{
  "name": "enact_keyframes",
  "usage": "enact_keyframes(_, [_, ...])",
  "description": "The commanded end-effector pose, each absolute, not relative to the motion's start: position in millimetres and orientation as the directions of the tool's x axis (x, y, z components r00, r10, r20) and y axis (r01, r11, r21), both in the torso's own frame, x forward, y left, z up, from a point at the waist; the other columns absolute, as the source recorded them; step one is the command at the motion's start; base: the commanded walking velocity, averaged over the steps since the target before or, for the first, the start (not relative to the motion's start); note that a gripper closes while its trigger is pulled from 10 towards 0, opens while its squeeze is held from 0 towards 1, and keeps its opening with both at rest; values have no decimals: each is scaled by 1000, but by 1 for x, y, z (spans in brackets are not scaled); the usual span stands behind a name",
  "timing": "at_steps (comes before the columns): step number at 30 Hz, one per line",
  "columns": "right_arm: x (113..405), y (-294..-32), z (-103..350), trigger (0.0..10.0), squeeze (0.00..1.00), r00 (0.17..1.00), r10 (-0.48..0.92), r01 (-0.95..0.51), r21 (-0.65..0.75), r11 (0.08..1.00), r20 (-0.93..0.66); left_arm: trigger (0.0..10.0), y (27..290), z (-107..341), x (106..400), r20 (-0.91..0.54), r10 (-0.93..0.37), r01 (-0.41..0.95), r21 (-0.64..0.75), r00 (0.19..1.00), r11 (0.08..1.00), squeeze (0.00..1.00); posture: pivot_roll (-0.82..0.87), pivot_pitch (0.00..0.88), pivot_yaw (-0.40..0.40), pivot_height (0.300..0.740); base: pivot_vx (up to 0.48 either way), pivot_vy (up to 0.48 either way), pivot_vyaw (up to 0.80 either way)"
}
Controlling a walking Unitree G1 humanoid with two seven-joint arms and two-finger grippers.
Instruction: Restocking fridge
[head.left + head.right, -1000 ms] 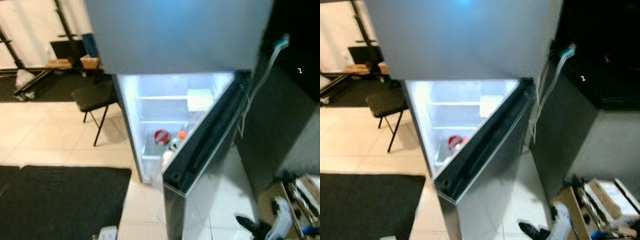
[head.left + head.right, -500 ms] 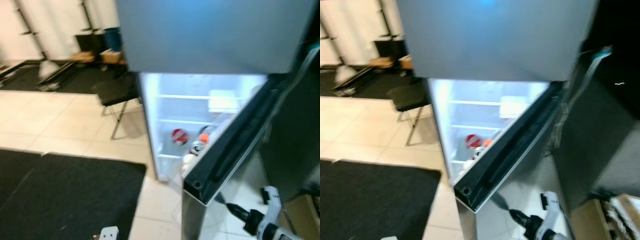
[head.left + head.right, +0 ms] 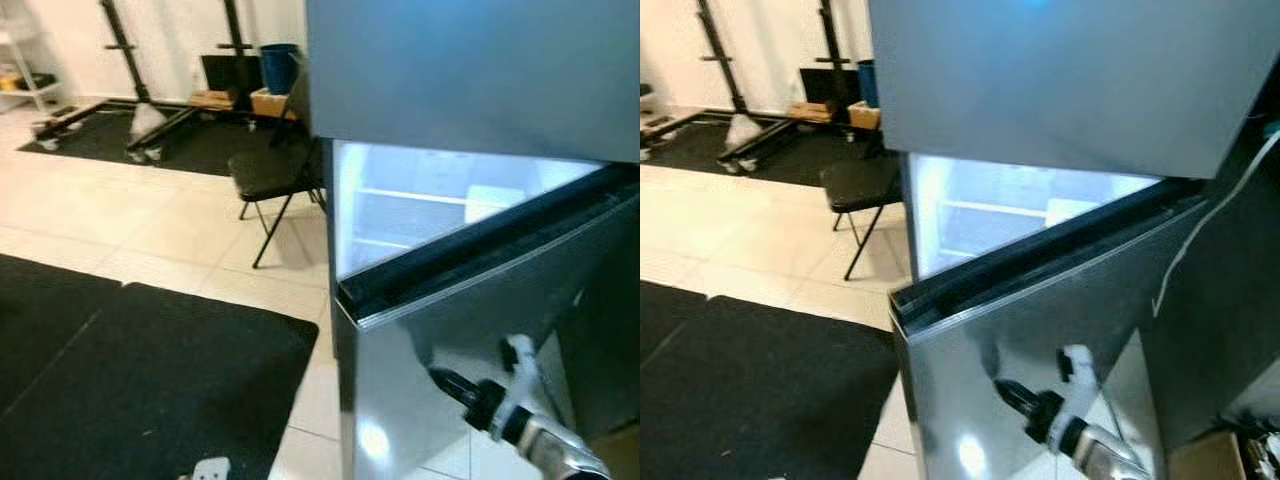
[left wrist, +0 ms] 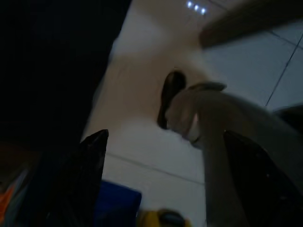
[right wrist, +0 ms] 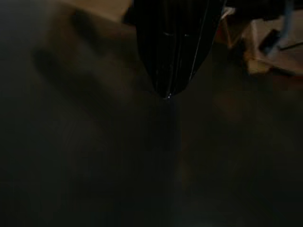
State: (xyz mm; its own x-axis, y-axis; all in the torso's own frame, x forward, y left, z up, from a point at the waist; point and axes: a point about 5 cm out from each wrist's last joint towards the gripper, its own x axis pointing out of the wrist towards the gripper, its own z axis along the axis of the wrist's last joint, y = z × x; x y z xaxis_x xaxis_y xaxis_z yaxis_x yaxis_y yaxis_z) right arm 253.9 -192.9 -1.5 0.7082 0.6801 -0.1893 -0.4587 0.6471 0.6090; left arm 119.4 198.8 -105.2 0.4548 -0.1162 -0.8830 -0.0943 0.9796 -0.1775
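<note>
A: Where is the fridge?
B: The fridge (image 3: 470,70) stands straight ahead. Its steel lower door (image 3: 1040,330) is ajar, with the lit interior (image 3: 420,200) showing above the door's top edge.

A: And the working arm?
B: The right gripper (image 3: 1008,392) is at the face of that lower door, low down, its black tips touching or just short of the steel. In the right wrist view its 2 fingers (image 5: 171,47) come to 1 point, pressed together on nothing.

A: The other arm?
B: It hangs idle. In the left wrist view the left gripper (image 4: 163,156) has its 2 dark fingers (image 4: 92,165) spread wide apart over pale tile, with a blue and yellow object (image 4: 142,213) low between them, too blurred to name.

A: What is around the fridge?
B: A black folding chair (image 3: 275,175) stands just beside it on the robot's left, on the tiled floor (image 3: 130,230). A black mat (image 3: 140,370) lies nearer the robot. Black stands (image 3: 115,40) rise by the far wall.
</note>
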Motion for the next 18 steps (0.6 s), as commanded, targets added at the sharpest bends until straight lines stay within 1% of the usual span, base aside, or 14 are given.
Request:
enact_keyframes(1, [263,-189,8,10000,0,710,686,-498,578,646,-155,10000,199,-106,115,-889,-114,-96,-173,443,980,0,-84,0,13,740,0,0,631])
enact_keyframes(2, [263,-189,8,10000,0,710,686,-498,578,646,-155,10000,199,-106,115,-889,-114,-96,-173,443,980,0,-84,0,13,740,0,0,631])
enact_keyframes(5, [285,-175,29,10000,0,716,691,-567,495,658,-99,10000,198,-107,115,-890,-116,-96,-175,442,980,0,-82,0,11,740,0,0,631])
enact_keyframes(7, [290,-172,34,10000,0,717,692,-582,470,664,-90,10000,198,-107,115,-889,-116,-95,-176,442,980,0,-81,0,10,740,0,0,631])
enact_keyframes(11, [313,-163,55,10000,0,740,669,-605,365,707,-71,10000,198,-107,115,-888,-117,-94,-175,444,980,0,-77,0,4,740,0,0,628])
enact_keyframes(13, [317,-161,59,10000,0,747,660,-603,342,721,-74,10000,197,-107,115,-888,-116,-93,-175,445,980,0,-77,0,3,740,0,0,612])
enact_keyframes(14, [326,-160,65,10000,0,782,617,-569,303,764,-88,10000,197,-107,115,-887,-116,-91,-174,447,980,0,-73,0,-1,740,0,0,606])
enact_keyframes(15, [326,-160,65,10000,0,782,617,-569,303,764,-88,10000,197,-107,115,-887,-116,-91,-174,447,980,0,-73,0,-1,740,0,0,606])
enact_keyframes(17, [339,-159,75,10000,0,833,545,-509,257,822,-92,10000,197,-107,115,-884,-115,-92,-175,453,980,0,-70,0,-1,740,0,0,600])
enact_keyframes(18, [339,-159,75,10000,0,833,545,-509,257,822,-92,10000,197,-107,115,-884,-115,-92,-175,453,980,0,-70,0,-1,740,0,0,600])
